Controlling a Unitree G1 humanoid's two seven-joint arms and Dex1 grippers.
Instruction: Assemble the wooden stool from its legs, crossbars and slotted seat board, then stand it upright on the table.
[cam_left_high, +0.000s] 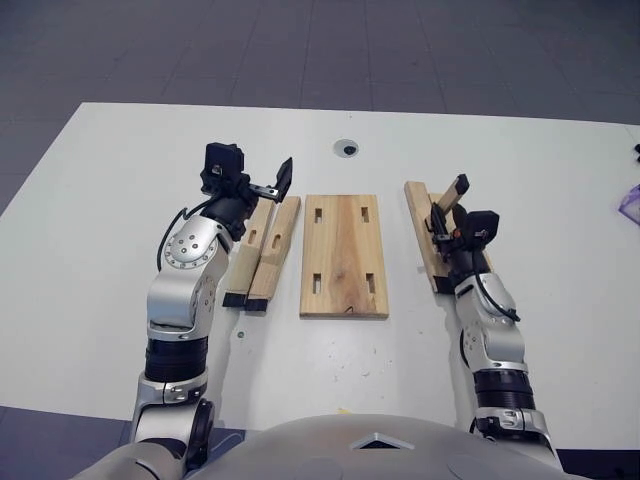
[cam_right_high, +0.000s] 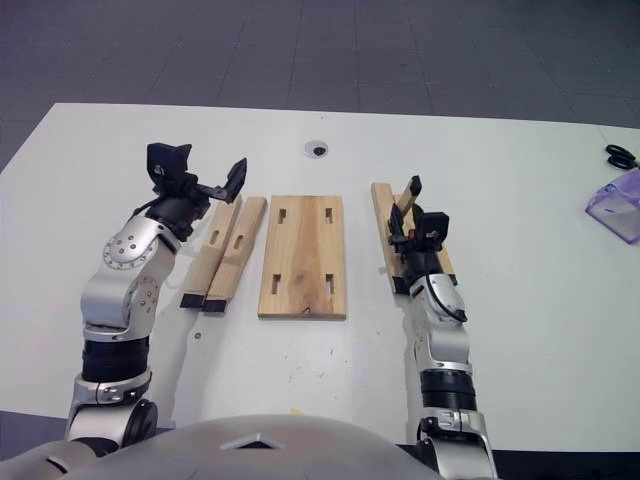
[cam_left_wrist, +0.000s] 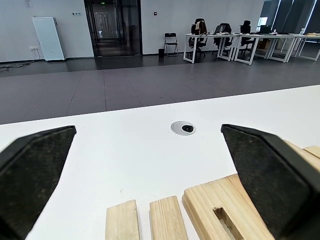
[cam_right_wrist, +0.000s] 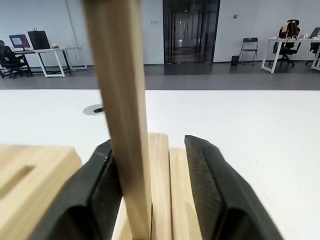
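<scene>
On white table (cam_left_high: 150, 180), pale four-slot seat board (cam_left_high: 345, 255)

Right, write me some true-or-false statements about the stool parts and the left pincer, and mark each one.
1. The seat board lies flat on the table, between the two arms. True.
2. The seat board has six slots. False: it has four.
3. The left pincer is open, over the far ends of two legs that lie side by side. True.
4. The stool stands assembled. False: the seat board and legs lie apart, flat on the table.
5. The round cable port sits at the table's near edge. False: it sits beyond the seat board's far end.
</scene>
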